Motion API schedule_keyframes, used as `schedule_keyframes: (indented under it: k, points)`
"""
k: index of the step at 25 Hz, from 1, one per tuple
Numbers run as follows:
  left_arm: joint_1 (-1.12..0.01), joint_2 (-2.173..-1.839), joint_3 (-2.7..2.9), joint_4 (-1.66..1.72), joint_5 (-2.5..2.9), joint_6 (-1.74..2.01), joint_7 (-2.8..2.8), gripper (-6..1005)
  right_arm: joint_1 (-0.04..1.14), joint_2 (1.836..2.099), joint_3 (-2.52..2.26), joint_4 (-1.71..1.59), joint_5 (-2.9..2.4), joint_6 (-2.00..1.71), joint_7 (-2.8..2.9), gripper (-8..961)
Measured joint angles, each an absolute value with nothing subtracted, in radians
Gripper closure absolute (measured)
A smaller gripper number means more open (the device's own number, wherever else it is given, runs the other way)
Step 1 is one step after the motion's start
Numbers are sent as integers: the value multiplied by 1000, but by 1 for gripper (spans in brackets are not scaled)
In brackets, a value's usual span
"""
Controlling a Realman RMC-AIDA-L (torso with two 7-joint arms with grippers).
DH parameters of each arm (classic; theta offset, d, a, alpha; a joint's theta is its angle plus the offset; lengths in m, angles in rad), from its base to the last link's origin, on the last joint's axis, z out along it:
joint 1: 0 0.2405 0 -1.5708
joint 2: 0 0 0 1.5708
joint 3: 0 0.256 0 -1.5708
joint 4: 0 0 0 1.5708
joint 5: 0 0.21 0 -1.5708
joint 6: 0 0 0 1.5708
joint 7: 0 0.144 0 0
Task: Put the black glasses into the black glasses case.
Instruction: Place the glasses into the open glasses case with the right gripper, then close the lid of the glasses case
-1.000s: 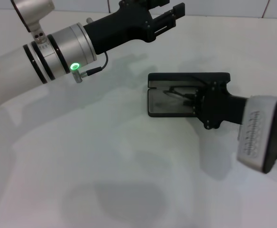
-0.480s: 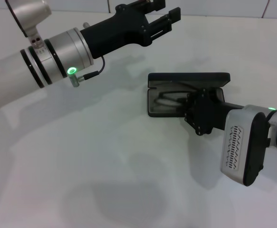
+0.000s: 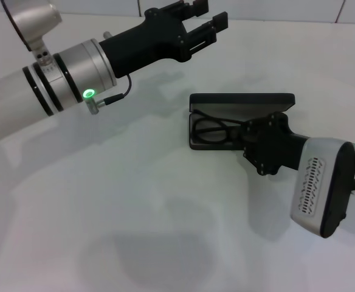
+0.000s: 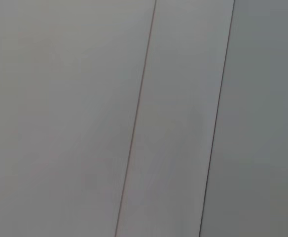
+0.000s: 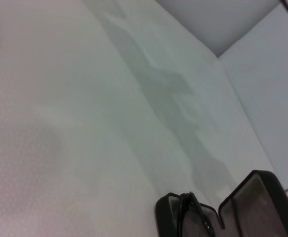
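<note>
- black glasses case (image 3: 241, 100): matt black shell, smooth
- black glasses (image 3: 211, 131): thin glossy dark rims
- table (image 3: 135, 207): smooth white, faint sheen

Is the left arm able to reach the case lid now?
Probably yes. The left gripper hangs open behind the case, nothing between them. The right gripper only covers the right end of the glasses in the tray.

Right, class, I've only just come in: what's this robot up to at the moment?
It is packing the black glasses into the black glasses case, which lies open on the white table. The glasses lie inside the tray. The right gripper sits at the case's right end. The left gripper is raised off to the far side, open and empty.
</note>
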State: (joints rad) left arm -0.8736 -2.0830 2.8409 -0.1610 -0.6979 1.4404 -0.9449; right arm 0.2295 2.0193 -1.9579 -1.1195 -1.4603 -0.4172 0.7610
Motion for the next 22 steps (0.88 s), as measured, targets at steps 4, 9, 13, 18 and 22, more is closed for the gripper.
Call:
schedule_keyframes:
  k: [4,9,13,18,22]
  points:
    - [-865,-2081,2841,-161,-698,1442,-945,456,212,2016,-1948,-1136,-1460,-467,780,759]
    - [-865,-2081,2841,-161,-698,1440,-945,456,183,2014,-1848,-1149,-1460,-652,820,759]
    - [-875,-2083,2842,-187,-662,1421,-953,456,177,2011,-1586,-1106,-1463,-1100,898,759]
    - [-934,-2084,2843,-195,-563,1268,-1034,455,246,1992,-1230,-884,-1486,-1584,922,759]
    - [-994,-2085,2843,-191,-466,1127,-1107,455,273,1979,-1111,-759,-1515,-1672,921,759]
